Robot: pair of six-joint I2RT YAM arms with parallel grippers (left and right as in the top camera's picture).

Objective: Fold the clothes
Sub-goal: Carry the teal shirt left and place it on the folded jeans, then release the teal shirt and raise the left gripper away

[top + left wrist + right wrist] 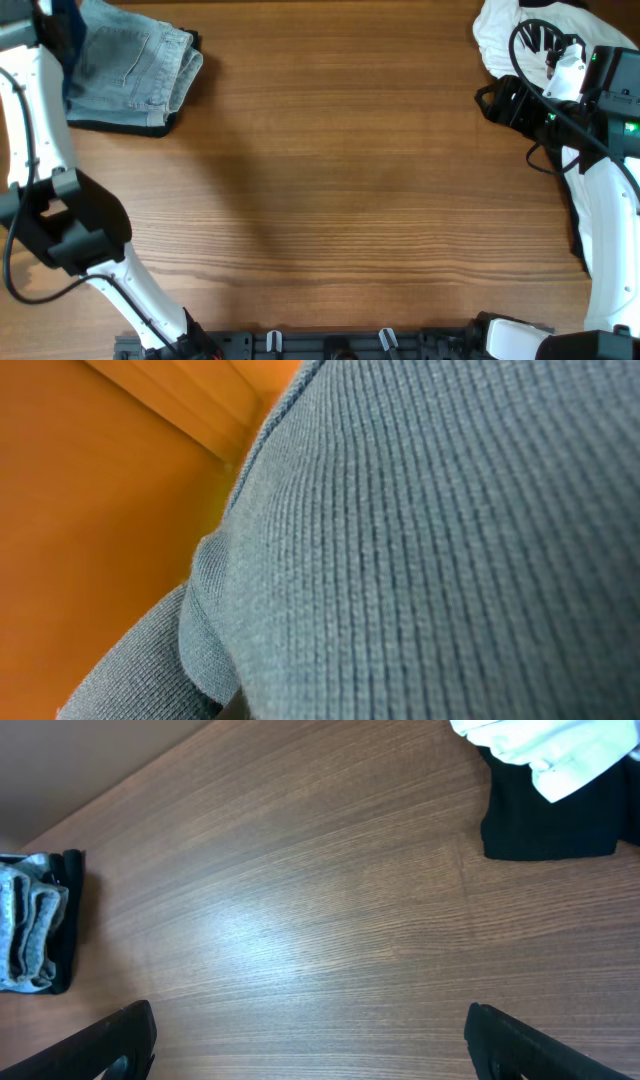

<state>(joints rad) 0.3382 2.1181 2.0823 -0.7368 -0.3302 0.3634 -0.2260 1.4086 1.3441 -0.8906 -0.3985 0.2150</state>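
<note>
The blue shirt (420,540) fills the left wrist view as ribbed cloth right against the lens. In the overhead view only a dark scrap of it shows, at the tabletop's (330,200) far left corner, beside the left gripper (48,14). That gripper is pressed together. Its fingers pinch the cloth.

Just beside, at the same corner, lie folded jeans (135,65) on top of a dark folded layer whose edge shows along the near side.

At the far right corner the white shirt (510,30) lies crumpled, with black lettering on it. The black piece (545,820) lies against it, partly under its edge, and runs along the right edge beneath the right arm.

The right gripper (320,1050) hangs above bare wood near the white shirt, just left of it. Its jaws are spread wide and hold nothing, and its fingertips (120,1040) show at the bottom corners of the right wrist view.

The middle and the near edge of the tabletop carry only the shadows of the arms.
</note>
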